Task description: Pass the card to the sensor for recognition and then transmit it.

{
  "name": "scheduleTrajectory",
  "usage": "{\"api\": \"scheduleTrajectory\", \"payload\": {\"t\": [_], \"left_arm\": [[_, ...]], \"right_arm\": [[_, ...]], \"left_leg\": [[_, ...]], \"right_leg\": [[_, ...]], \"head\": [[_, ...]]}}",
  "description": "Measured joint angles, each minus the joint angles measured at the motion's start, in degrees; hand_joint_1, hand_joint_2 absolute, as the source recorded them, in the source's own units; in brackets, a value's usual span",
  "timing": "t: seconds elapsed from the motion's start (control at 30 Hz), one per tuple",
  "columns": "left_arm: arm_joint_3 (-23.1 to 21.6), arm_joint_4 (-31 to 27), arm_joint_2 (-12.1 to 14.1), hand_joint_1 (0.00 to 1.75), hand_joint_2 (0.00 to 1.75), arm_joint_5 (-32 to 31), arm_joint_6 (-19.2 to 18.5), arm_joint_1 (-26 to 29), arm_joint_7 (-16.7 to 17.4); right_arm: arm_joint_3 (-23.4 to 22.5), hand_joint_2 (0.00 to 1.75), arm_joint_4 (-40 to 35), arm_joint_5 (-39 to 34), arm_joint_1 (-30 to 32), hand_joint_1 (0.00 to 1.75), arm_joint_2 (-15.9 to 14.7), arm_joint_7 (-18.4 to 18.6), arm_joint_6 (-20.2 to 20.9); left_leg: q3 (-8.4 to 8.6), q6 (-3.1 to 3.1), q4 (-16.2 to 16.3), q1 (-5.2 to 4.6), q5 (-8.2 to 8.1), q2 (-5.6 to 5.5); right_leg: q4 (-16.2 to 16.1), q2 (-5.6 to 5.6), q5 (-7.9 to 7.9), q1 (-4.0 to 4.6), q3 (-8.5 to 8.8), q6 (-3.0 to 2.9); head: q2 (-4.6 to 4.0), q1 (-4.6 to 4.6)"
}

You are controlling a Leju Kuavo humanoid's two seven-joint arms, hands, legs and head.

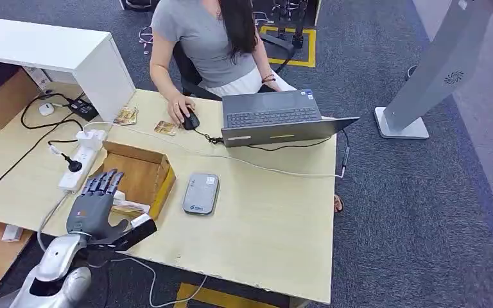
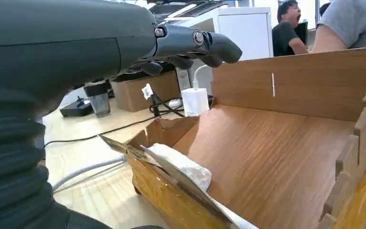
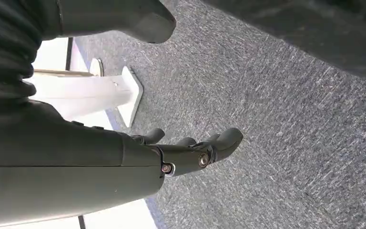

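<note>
A card (image 1: 128,207) lies at the near end of the open wooden box (image 1: 142,168), on top of something white. My left hand (image 1: 94,200) hovers over that end with its fingers spread and holds nothing. From the left wrist, the fingers (image 2: 195,44) stretch above the box floor (image 2: 267,157) and the card (image 2: 164,168) leans on the box's low edge. The grey sensor pad (image 1: 201,193) lies flat on the table just right of the box. My right hand (image 3: 190,152) hangs over grey carpet, fingers loosely apart, with nothing in it.
A person sits at the far side with a hand on a mouse (image 1: 189,119) beside an open laptop (image 1: 276,119). Two more cards (image 1: 126,115) (image 1: 165,128) lie near them. A white power strip (image 1: 80,160) and cables run left of the box. A white stand (image 1: 423,83) rises at the right.
</note>
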Motion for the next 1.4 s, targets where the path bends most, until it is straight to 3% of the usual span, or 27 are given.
{"api": "scheduleTrajectory", "payload": {"t": [0.03,0.07,0.87,1.1,1.4], "left_arm": [[0.0,0.0,0.0,0.00,1.75,0.0,0.0,0.0,0.0],[0.0,0.0,-0.1,1.75,1.75,0.0,0.0,0.0,0.0],[0.0,0.0,0.0,1.75,1.75,1.2,-0.9,0.0,-0.1],[0.0,0.0,0.0,1.75,1.75,0.2,3.8,-2.0,-0.7],[0.0,0.0,0.1,1.75,1.75,0.2,4.1,-4.3,-0.7]], "right_arm": [[0.0,1.75,0.0,0.0,0.0,0.00,0.0,0.0,0.0],[0.0,1.75,0.0,0.0,0.0,0.00,0.0,0.0,0.0],[0.0,1.75,0.0,0.3,0.0,0.00,0.0,-0.3,0.2],[0.0,1.75,0.0,1.2,-0.1,0.00,0.0,-0.6,0.2],[0.0,1.75,0.0,1.2,-0.1,0.00,0.0,-0.6,0.2]], "left_leg": [[0.00,0.00,0.0,0.00,0.00,0.00],[0.00,0.00,0.0,0.00,0.00,0.00],[0.00,0.00,0.0,0.00,0.00,0.00],[-0.01,0.00,0.0,0.00,0.00,-0.04],[0.00,0.00,0.0,0.00,0.00,-0.03]], "right_leg": [[0.0,0.00,0.00,0.00,0.00,0.00],[0.0,0.00,0.00,0.00,0.00,0.00],[0.0,0.00,0.00,0.00,0.00,0.00],[0.0,-0.03,0.00,0.00,0.01,0.00],[0.0,-0.02,0.01,0.00,0.02,0.00]], "head": [[-0.02,0.00],[0.00,0.02],[0.00,0.00],[0.00,0.02],[0.00,0.00]]}}
